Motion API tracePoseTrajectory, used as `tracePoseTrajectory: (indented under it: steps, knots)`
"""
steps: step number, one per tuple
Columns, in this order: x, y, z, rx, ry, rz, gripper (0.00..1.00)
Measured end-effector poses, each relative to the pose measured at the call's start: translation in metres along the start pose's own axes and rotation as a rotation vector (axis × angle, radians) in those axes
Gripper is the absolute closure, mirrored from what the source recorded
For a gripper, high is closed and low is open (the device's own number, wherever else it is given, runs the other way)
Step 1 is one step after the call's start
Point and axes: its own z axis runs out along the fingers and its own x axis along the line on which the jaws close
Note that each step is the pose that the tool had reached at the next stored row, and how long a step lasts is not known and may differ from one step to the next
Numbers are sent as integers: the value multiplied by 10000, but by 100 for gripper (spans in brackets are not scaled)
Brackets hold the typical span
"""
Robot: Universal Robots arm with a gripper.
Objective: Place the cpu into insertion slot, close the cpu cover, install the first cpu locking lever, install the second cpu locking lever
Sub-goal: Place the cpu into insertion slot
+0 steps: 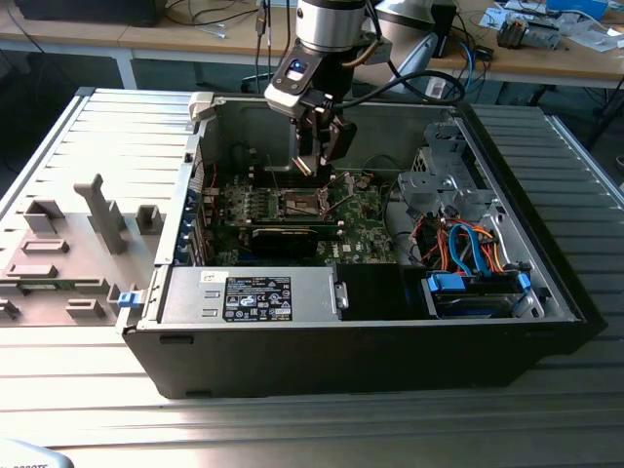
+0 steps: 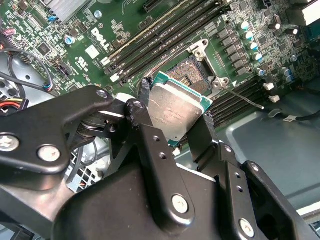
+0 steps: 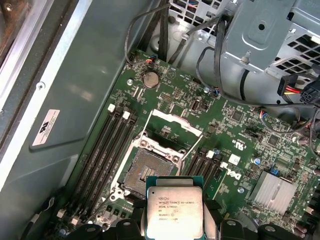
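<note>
My gripper hangs inside the open computer case, shut on the cpu, a grey-silver square chip with a green edge. Its black fingers clamp two opposite sides of the chip. In the first wrist view the cpu is held above the board, just beside the insertion slot, whose pin field lies bare. The cpu cover, a silver frame plate, stands swung open on the slot's far side. A thin wire locking lever sticks out beside the slot.
Black memory slots flank the socket on both sides. A drive cage with cable bundles sits on the exterior view's right, and a power supply box lies along the case front. Grey fixtures stand on the table to the left.
</note>
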Motion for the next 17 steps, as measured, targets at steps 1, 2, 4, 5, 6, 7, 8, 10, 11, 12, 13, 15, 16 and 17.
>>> tracePoseTrajectory:
  steps: [1,2,4,5,6,7,8,10,11,12,13,15,16,17]
  knots:
    - [0,0,0,2,1,49,45]
    - [0,0,0,2,2,64,45]
    - [0,0,0,3,4,91,45]
    - [0,0,0,3,3,97,45]
    - [0,0,0,4,4,106,45]
    - [0,0,0,4,4,112,45]
    - [0,0,0,4,5,127,45]
    - [0,0,0,5,5,148,45]
    - [0,0,1,5,6,156,45]
    - [0,0,0,6,6,168,45]
    - [0,0,0,6,6,181,45]
    - [0,0,1,7,8,216,45]
    - [0,0,1,8,9,228,45]
    - [0,0,1,8,9,247,45]
